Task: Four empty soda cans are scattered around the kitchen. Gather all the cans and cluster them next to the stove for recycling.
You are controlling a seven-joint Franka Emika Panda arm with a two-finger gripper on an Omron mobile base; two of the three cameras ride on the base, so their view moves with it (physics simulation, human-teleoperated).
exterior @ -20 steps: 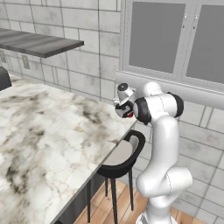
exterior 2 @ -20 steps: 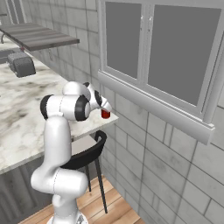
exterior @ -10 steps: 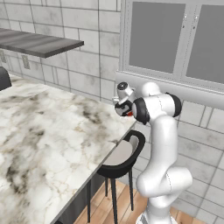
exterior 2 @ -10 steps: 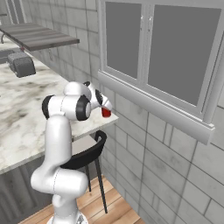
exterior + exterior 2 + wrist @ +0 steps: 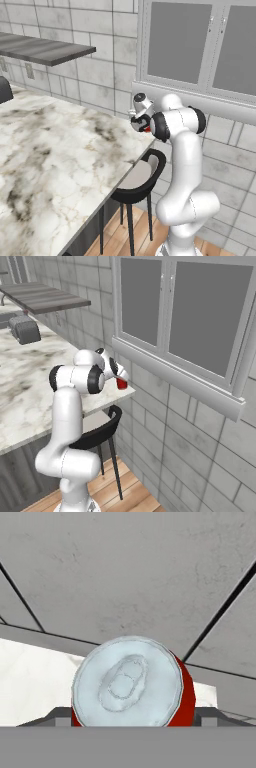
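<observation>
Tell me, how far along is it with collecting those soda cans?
Nothing looks gathered yet. In hand: one red can sits right between the claw tips at the marble counter's corner; a firm grip can't be confirmed. Left: carrying it off, then finding the others.

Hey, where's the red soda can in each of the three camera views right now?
Left base view: red soda can a small red sliver at the hand, just right of centre, above the stool.
Right base view: can left of centre at the hand, under the window sill.
Hand view: can low centre, silver top facing the camera.
Shared landmark: the marble counter's corner beside it.
</observation>
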